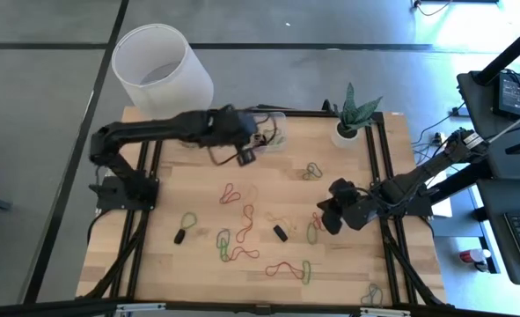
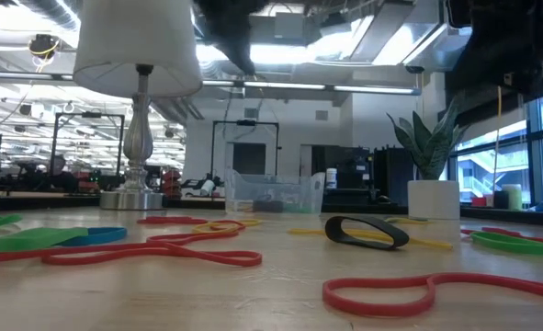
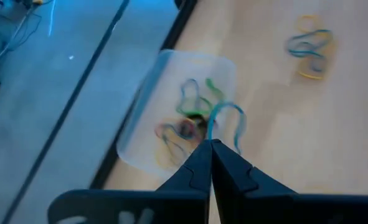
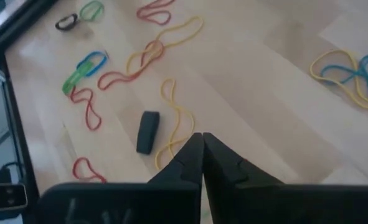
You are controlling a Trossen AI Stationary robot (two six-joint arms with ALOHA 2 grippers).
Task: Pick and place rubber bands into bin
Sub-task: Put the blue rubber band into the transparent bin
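Observation:
The clear bin [image 1: 273, 132] stands at the table's far edge, with green and red rubber bands [image 3: 193, 102] lying in it. My left gripper [image 1: 248, 156] hangs in the air just on the bin's near side, shut on a teal-blue rubber band [image 3: 226, 111]. Many more rubber bands lie flat on the table: red and green ones [image 1: 238, 233], a red one [image 1: 283, 268], a black one [image 4: 147, 132] and a yellow one [image 4: 174, 121]. My right gripper [image 4: 202, 135] hovers shut above the table's right half, with nothing between its fingers. My left gripper pinches the teal-blue rubber band at one spot of its loop [image 3: 211, 132], right at the tips of its two shut fingers. The fingers slant down toward the bin. The band is lifted clear and curls loosely beyond the fingertips, slack, over the bin's contents.
A large white lampshade [image 1: 161, 66] stands at the far left corner, left of the bin. A white plant pot [image 1: 347, 132] with a green plant is at the far right. A blue and yellow tangle of bands [image 4: 352, 71] lies between the pot and my right gripper.

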